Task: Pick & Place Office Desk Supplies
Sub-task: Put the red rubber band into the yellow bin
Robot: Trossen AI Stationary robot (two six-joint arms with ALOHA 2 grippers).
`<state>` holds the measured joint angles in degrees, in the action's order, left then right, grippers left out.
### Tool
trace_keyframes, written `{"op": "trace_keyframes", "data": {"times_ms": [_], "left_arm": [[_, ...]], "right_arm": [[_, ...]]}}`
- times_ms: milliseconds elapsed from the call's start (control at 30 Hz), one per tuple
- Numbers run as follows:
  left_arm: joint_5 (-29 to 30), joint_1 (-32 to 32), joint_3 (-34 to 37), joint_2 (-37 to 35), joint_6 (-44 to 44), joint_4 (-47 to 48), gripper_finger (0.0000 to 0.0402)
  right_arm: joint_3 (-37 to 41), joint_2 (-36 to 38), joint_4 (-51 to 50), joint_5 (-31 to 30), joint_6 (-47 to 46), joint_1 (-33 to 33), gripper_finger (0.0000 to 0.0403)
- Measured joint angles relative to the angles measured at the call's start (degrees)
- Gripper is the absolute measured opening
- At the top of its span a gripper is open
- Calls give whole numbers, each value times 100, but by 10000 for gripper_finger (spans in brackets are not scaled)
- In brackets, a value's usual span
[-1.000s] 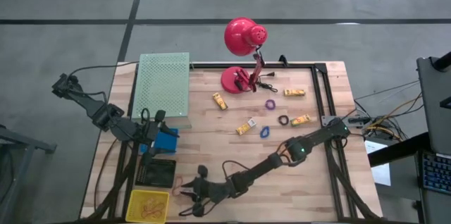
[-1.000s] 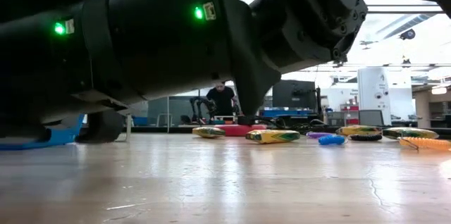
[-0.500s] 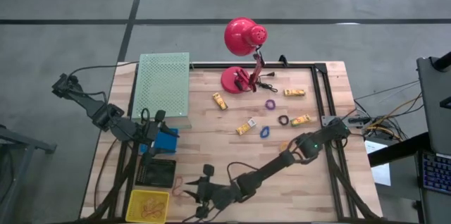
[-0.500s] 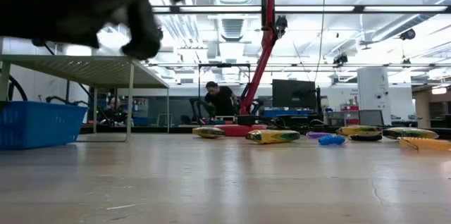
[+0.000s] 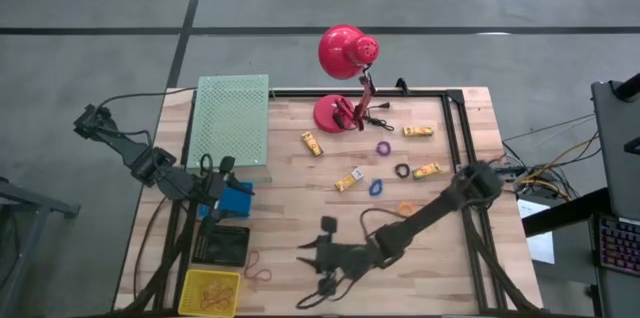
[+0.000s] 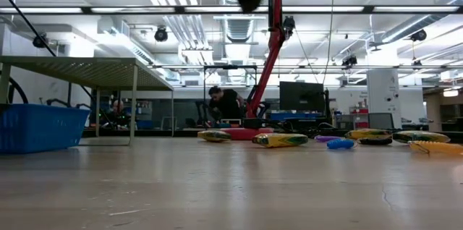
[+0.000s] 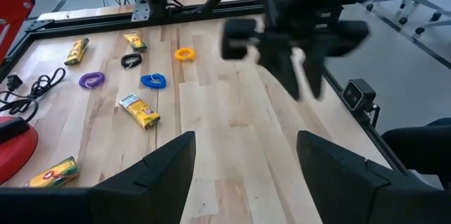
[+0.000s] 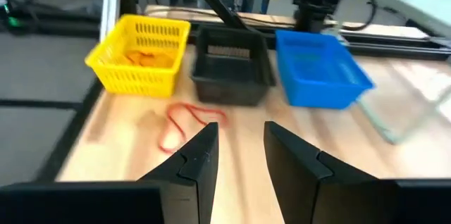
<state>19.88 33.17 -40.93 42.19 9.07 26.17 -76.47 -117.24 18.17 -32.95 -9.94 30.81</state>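
Right gripper (image 5: 318,270) hangs empty, fingers slightly apart, just beyond the red rubber band (image 8: 184,122) lying before the yellow basket (image 8: 143,53). Left gripper (image 7: 243,175) spread wide by the blue bin (image 5: 236,199).

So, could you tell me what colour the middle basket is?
Black basket, clearest in right wrist view.

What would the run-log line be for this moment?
right claw: empty, raised over table front | left claw: open, waiting beside small blue plastic basket | thin red rubber band: loose near yellow mesh basket
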Motion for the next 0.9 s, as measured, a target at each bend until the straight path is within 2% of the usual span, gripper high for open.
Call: {"op": "trace_keyframes", "data": {"times_ms": [267,433,533,733,900], "left_arm": [[0,-1,0,2,0,72,253],[0,-2,0,2,-1,92,253],[-2,0,0,2,1,103,253],[-2,-2,0,2,1,119,253],[0,-2,0,2,1,115,253]], "right_arm": [[1653,1422,17,16,421,9,119],[2529,2226,78,204,-273,78,123],[3024,2679,489,201,-371,147,122],[4007,3457,1738,195,178,266,116],[4634,4045,1724,190,73,282,110]]}}
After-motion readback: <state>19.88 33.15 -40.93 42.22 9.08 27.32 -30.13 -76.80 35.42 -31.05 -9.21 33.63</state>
